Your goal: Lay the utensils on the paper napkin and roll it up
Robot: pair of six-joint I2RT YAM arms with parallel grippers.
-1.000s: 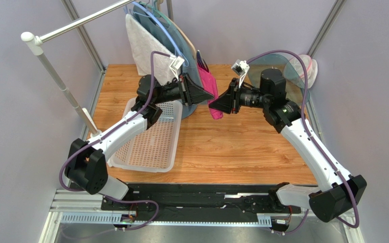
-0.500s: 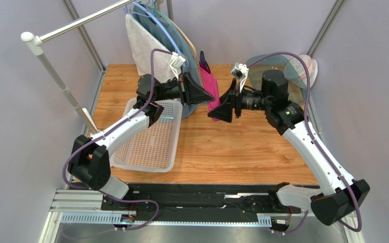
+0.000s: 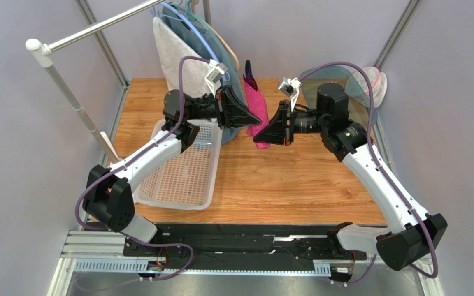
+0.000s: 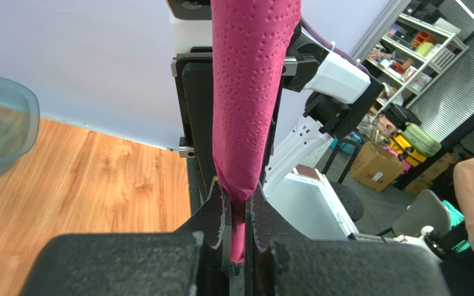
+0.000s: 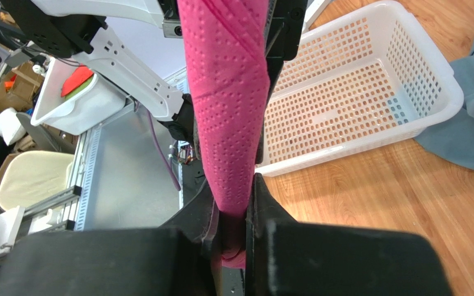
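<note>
The magenta paper napkin (image 3: 257, 110) is a rolled tube held in the air above the table's far middle, between both arms. Dark purple utensil tips (image 3: 247, 66) poke out of its upper end; the rest of the utensils is hidden inside the roll. My left gripper (image 3: 253, 117) is shut on the napkin roll (image 4: 249, 92) from the left; its jaws pinch the roll's side in the left wrist view (image 4: 238, 206). My right gripper (image 3: 260, 135) is shut on the lower end of the roll (image 5: 224, 105), with the paper squeezed between its fingers (image 5: 233, 206).
A white mesh basket (image 3: 184, 179) lies on the wooden table under the left arm, also seen as the basket (image 5: 357, 92). Behind hang a grey-white towel (image 3: 173, 55) and a teal cloth (image 3: 218, 58) on a rack. A clear bowl (image 3: 351, 83) stands at the back right.
My right gripper opened, moved slightly toward the front along the roll's lower end and shut on it again. The roll has risen slightly and the left gripper tightened on it.
</note>
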